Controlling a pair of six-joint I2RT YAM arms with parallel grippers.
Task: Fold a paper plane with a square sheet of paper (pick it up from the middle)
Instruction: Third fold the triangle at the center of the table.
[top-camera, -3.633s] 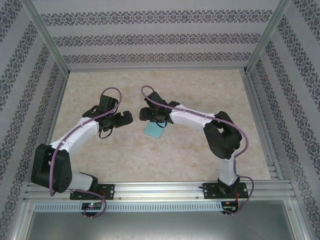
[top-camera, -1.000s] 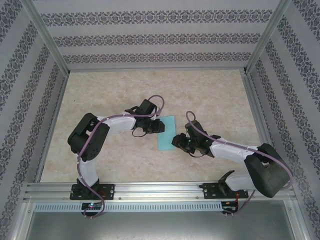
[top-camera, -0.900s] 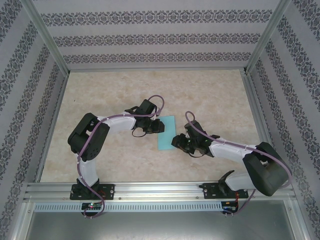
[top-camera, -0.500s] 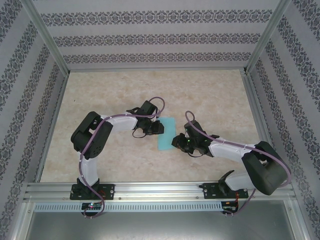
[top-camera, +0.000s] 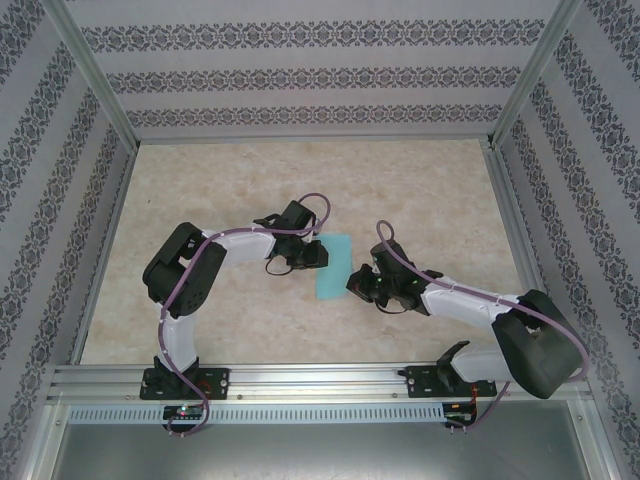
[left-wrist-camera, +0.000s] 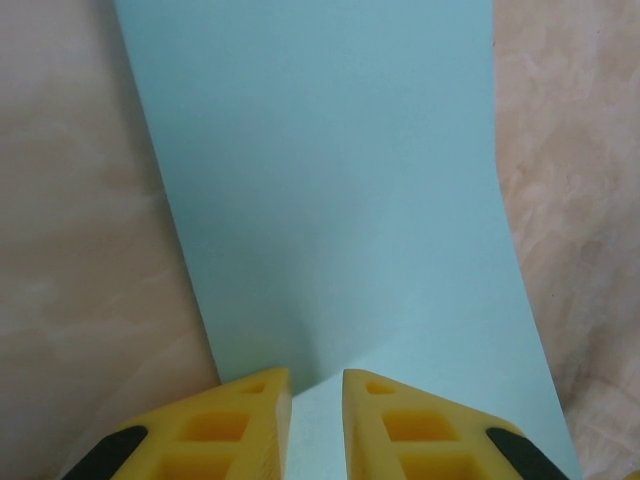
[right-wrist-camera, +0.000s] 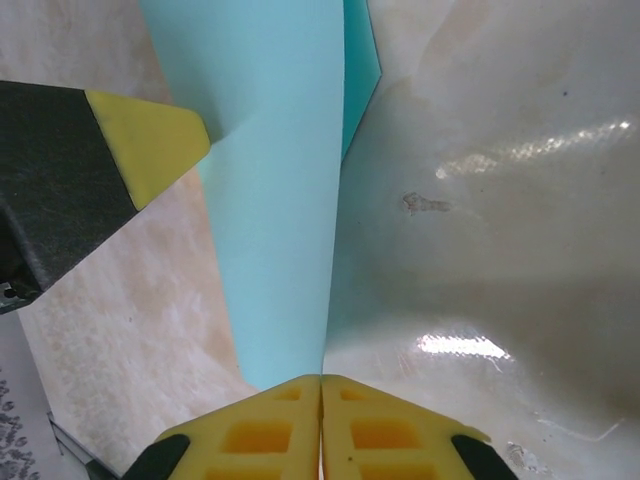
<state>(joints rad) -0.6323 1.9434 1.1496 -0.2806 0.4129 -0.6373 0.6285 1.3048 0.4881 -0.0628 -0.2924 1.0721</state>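
The thin teal-blue square sheet of paper (top-camera: 333, 268) sits mid-desk (top-camera: 250, 180) between both arms. The left end effector (left-wrist-camera: 316, 420) is slightly open over one edge; the right end effector (right-wrist-camera: 321, 425) is clamped on the opposite edge, lifting it.

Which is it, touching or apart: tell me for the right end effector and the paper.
Touching. In the right wrist view the right end effector is shut, its yellow fingertips pinching the near edge of the square sheet of paper, which rises from between them.

The top external camera looks down from above and behind the arm bases at the whole counter (top-camera: 420, 180). Each wrist camera sits very close, peering past its own fingertips. All three views share the square sheet of paper (top-camera: 333, 265) (left-wrist-camera: 330, 200) (right-wrist-camera: 270, 200).
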